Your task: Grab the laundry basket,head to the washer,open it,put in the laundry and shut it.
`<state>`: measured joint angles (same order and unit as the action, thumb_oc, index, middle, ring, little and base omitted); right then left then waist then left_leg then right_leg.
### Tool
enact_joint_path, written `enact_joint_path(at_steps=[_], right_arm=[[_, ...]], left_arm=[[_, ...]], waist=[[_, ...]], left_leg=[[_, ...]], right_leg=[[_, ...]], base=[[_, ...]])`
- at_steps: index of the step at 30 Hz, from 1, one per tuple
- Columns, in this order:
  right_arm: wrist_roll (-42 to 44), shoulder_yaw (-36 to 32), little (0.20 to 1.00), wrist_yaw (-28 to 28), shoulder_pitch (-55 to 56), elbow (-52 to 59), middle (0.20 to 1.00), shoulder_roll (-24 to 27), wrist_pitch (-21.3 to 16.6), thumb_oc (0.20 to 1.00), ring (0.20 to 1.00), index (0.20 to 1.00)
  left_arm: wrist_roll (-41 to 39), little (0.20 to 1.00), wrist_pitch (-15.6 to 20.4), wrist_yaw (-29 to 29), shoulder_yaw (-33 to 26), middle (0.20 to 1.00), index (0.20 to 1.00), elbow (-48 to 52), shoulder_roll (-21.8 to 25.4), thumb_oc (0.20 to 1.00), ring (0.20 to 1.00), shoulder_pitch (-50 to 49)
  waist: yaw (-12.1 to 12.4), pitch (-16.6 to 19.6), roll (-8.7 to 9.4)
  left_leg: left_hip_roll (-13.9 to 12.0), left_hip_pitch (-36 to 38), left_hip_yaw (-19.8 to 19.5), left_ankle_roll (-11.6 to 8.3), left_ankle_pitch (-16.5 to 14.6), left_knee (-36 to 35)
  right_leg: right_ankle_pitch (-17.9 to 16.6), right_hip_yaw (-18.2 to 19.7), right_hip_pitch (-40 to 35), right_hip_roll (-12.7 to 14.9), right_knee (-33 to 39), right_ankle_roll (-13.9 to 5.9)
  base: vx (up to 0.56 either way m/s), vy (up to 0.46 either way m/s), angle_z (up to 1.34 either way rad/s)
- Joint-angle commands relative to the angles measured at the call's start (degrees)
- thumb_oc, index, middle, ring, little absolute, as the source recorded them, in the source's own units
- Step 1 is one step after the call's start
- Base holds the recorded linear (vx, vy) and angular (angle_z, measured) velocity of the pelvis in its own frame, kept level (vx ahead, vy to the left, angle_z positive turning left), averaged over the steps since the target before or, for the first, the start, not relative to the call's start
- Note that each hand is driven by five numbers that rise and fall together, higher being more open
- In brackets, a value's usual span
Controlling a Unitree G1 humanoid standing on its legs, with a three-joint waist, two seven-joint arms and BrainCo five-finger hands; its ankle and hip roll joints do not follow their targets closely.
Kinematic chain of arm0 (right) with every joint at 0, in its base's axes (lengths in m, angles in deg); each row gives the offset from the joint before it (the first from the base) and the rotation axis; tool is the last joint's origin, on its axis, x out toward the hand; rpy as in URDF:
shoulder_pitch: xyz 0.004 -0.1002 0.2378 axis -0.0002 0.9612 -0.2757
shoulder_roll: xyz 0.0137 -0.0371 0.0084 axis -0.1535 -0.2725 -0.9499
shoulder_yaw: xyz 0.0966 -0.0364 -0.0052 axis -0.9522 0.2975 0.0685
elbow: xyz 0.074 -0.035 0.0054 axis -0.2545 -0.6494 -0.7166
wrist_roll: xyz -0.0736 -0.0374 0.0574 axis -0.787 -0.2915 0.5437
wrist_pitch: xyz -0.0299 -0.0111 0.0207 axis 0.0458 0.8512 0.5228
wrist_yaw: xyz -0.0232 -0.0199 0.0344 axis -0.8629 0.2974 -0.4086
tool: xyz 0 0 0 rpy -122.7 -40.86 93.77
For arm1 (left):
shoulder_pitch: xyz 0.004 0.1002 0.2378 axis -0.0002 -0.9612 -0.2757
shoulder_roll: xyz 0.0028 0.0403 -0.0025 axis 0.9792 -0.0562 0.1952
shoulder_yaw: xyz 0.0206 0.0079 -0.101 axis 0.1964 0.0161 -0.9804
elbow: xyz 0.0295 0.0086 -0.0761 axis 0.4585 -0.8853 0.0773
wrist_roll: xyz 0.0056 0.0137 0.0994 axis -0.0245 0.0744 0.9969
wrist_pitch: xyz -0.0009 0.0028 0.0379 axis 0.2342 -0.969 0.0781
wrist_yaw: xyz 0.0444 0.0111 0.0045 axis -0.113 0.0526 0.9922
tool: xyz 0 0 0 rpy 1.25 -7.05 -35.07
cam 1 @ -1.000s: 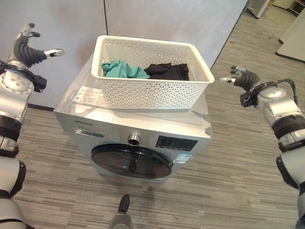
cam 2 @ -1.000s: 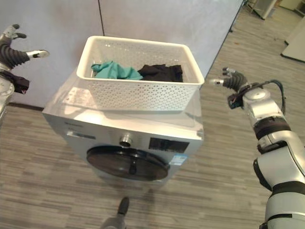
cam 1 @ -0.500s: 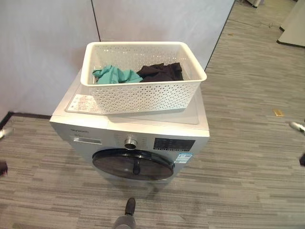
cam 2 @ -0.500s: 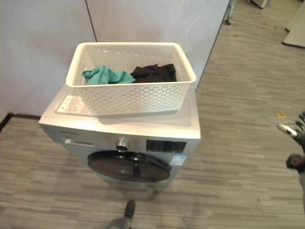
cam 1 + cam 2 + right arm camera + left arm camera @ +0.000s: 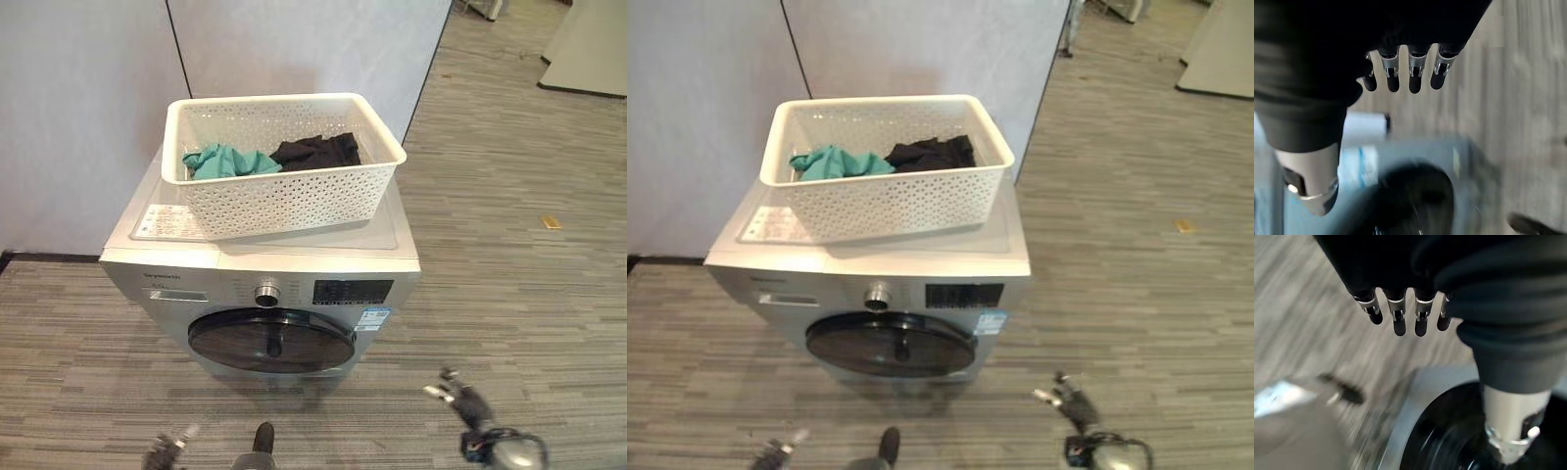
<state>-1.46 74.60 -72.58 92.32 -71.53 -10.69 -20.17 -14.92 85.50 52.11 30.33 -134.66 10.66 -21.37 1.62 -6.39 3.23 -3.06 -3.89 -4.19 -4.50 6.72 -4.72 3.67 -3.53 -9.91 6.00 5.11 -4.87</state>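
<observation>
Now the white perforated plastic laundry basket (image 5: 279,166) sits on the silver front-loading washer (image 5: 265,284), whose round dark door (image 5: 271,340) lies just beyond both empty, loose-fingered robot hands, left robot hand (image 5: 168,448) and right robot hand (image 5: 460,401), low near the floor.

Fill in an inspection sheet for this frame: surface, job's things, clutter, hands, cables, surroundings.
Surface: washer top, bearing the basket.
Job's things: white laundry basket on the washer, holding a teal garment and a black garment; round door shut.
Clutter: small yellowish scrap on the floor.
Hands: left hand and right hand low by the washer's front, fingers straight, holding nothing.
Cables: black one looped at the right hand's wrist.
Surroundings: grey partition panels behind; striped floor.
</observation>
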Motion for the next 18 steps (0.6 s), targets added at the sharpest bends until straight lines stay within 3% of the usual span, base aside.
enact_joint_path(at_steps=[1,4,9,15,18], right_arm=[[-1.5,-0.2,1.0,-0.8,-4.8,0.1,1.0,0.7,-1.7,1.0,1.0,1.0],[-6.6,4.9,1.0,-1.7,-7.7,0.5,1.0,1.0,-1.3,1.0,1.0,1.0],[-17.0,8.4,1.0,-3.8,-12.3,2.7,1.0,4.7,-2.5,1.0,1.0,1.0],[-22.6,12.0,1.0,-5.9,-18.2,0.1,1.0,4.8,-2.9,1.0,1.0,1.0],[-26.0,14.7,1.0,-6.8,-22.9,-5.1,1.0,3.7,-2.8,1.0,1.0,1.0]], left_arm=[[2.4,1.0,1.6,0.6,0.5,1.0,1.0,-3.0,1.0,1.0,1.0,3.6],[8.3,1.0,1.0,1.8,2.3,1.0,1.0,-11.6,-0.1,1.0,1.0,7.7],[17.9,1.0,1.3,3.9,4.9,1.0,1.0,-15.5,0.2,1.0,1.0,9.9],[18.7,1.0,1.5,4.2,6.3,1.0,1.0,-15.8,0.0,1.0,1.0,10.0],[16.2,1.0,1.8,3.2,6.1,1.0,1.0,-14.9,-0.3,1.0,1.0,9.1]], waist=[[1.0,0.2,-0.92],[1.0,0.9,-0.95],[1.3,1.2,-1.2],[2.2,1.2,-1.55],[3.9,1.0,-1.67]], left_leg=[[-3.5,6.0,0.3,0.98,-8.1,3.6],[-3.7,6.3,0.1,0.78,-8.0,3.2],[-3.8,6.7,-0.3,0.68,-7.8,2.7],[-3.7,7.0,-0.7,0.8,-7.8,2.5],[-3.5,6.9,-1.5,0.86,-7.7,2.4]], right_leg=[[-5.2,-0.4,6.6,2.8,-0.9,-2.13],[-4.8,-0.6,6.2,2.7,-0.8,-2.04],[-4.4,-1.3,5.7,2.8,-0.9,-2.04],[-4.3,-2.0,5.1,2.9,-0.9,-2.08],[-4.2,-2.7,4.6,3.1,-0.9,-2.08]], base=[[0.0,-0.04,0.14],[0.02,-0.036,0.02],[0.01,-0.014,0.04],[0.01,0.003,0.05],[0.01,0.005,0.04]])
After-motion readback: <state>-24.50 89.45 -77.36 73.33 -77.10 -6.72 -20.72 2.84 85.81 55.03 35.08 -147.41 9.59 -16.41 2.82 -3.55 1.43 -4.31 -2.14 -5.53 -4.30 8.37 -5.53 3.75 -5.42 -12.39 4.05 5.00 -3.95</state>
